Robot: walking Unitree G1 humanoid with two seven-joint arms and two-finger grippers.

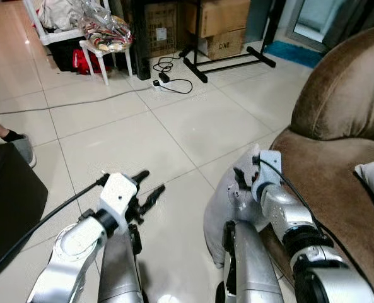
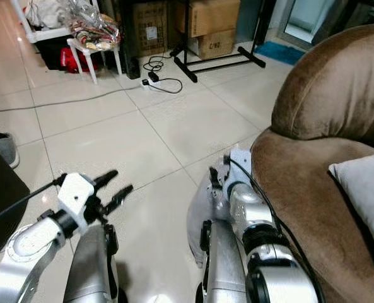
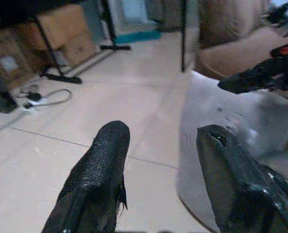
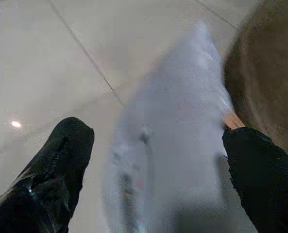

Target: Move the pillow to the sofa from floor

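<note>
The pillow (image 4: 173,145) stood upright on the floor against the sofa (image 1: 338,189), right between the wide-open, empty right gripper (image 4: 158,165) fingers; left gripper (image 1: 147,188) was open too, further off

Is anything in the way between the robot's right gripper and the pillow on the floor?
Nothing visible. The right gripper is open right above the grey pillow, one finger on each side of it. The pillow leans against the brown sofa, so the seat sits just beside it. The left gripper hovers open over bare floor.
</note>
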